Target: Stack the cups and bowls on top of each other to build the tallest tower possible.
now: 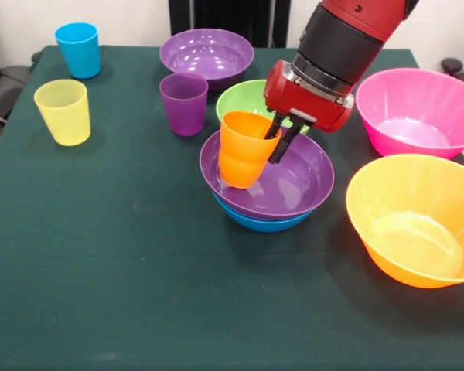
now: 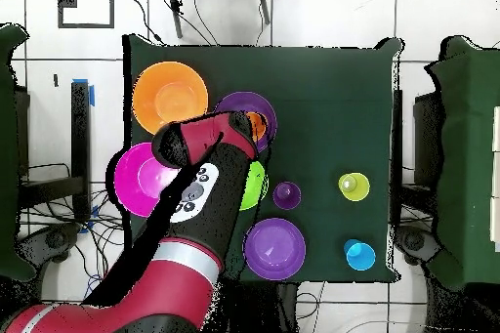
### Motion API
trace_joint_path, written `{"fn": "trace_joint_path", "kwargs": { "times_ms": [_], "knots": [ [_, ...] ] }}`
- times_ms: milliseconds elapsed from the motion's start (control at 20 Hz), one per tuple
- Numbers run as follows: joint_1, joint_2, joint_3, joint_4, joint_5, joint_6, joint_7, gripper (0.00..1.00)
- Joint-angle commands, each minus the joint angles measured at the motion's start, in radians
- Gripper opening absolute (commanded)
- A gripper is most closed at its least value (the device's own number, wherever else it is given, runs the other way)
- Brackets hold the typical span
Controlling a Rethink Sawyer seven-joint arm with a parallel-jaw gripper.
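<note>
My gripper [image 1: 281, 137] is shut on the rim of the orange cup [image 1: 242, 148], one finger inside and one outside. The cup hangs tilted over the left part of a purple bowl [image 1: 294, 185], which is nested in the blue bowl [image 1: 264, 222]. Whether the cup's base touches the bowl I cannot tell. In the overhead view the arm hides most of this stack; the purple bowl's rim [image 2: 256, 102] and the orange cup [image 2: 258, 124] show. The green bowl [image 1: 241, 97] sits just behind. The purple cup [image 1: 184, 103], yellow cup [image 1: 63, 111] and blue cup [image 1: 78, 49] stand apart.
A second purple bowl [image 1: 206, 54] sits at the far side. The pink bowl [image 1: 417, 112] and the orange bowl [image 1: 414, 220] lie at the right. All rest on a dark green tablecloth [image 1: 100, 270].
</note>
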Motion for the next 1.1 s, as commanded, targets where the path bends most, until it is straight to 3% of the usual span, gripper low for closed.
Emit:
{"fn": "trace_joint_path", "kwargs": {
  "times_ms": [50, 500, 550, 1100],
  "knots": [
    [-0.019, 0.030, 0.083, -0.009, 0.030, 0.050, 0.116, 0.00],
    [-0.014, 0.036, 0.073, -0.020, 0.022, 0.055, 0.111, 0.00],
    [-0.013, 0.037, 0.070, -0.017, 0.025, 0.052, 0.120, 1.00],
    [-0.017, 0.034, 0.075, -0.017, 0.020, 0.054, 0.105, 1.00]
  ]
}}
